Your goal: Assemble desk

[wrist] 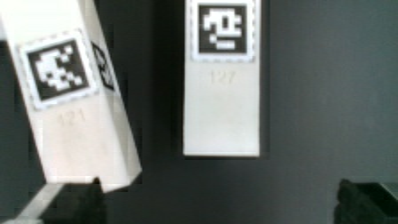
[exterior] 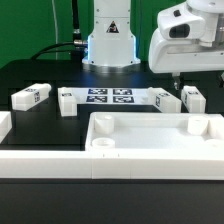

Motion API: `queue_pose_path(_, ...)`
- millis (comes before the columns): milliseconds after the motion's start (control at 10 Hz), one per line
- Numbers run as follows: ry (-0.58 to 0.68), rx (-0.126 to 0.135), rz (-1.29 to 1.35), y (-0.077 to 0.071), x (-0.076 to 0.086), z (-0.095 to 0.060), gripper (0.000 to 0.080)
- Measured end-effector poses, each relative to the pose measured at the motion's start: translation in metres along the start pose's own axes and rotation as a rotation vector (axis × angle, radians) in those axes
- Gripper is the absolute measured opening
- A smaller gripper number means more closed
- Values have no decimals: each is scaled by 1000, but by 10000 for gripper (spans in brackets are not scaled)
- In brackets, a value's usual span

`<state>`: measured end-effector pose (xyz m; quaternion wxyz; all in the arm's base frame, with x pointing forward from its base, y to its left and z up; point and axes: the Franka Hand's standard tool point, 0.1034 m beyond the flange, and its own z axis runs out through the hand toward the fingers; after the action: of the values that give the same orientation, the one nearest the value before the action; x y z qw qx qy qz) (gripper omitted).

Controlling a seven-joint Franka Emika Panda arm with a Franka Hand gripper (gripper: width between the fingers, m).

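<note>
Bright even light, soft shadows on the table [exterior: 40, 72], glare on the desk top [exterior: 150, 150] (wrist view blurry)

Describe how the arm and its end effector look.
The arm is glossy white with rounded housings and grey accents. Its base column glows pale blue, with black cables trailing beside it. The end effector has two dark, blocky fingers. No markings are legible.

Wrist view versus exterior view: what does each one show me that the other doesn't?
Wrist only: tag patterns close up on a slanted leg beside a straight leg. Exterior only: desk top, marker board, two more legs. Both: the open gripper above that pair of legs.
</note>
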<state>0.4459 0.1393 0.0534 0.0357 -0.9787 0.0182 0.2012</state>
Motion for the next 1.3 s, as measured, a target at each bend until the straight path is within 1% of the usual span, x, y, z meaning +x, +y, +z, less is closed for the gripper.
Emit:
queue_pose_path(100,-36,-1,2,0,1,1,649)
queue_pose_path(200,-115,-8,-7,1,-4,2,649)
queue_pose_path(300,-179,-8,-37,-2,-3,1,649)
queue_pose_path(400,-213,-5,-60,-5,2,3,649)
queue_pose_path(500,-292,-11,-61,-4,-5,5,649)
queue_pose_path(700,-432,-13,-63,-5,-4,8,649)
queue_pose_path(800,-551,-27,-66,-6,-10,9,649)
queue_pose_path(1000,-659,-27,-72,-8,-8,15,649)
queue_pose_path(1100,-724,-30,-74,-6,-12,17,649)
queue_pose_path(1200,-699,-24,-74,-8,-4,20,649)
queue_pose_path(1300,-691,-30,-77,-8,-4,21,649)
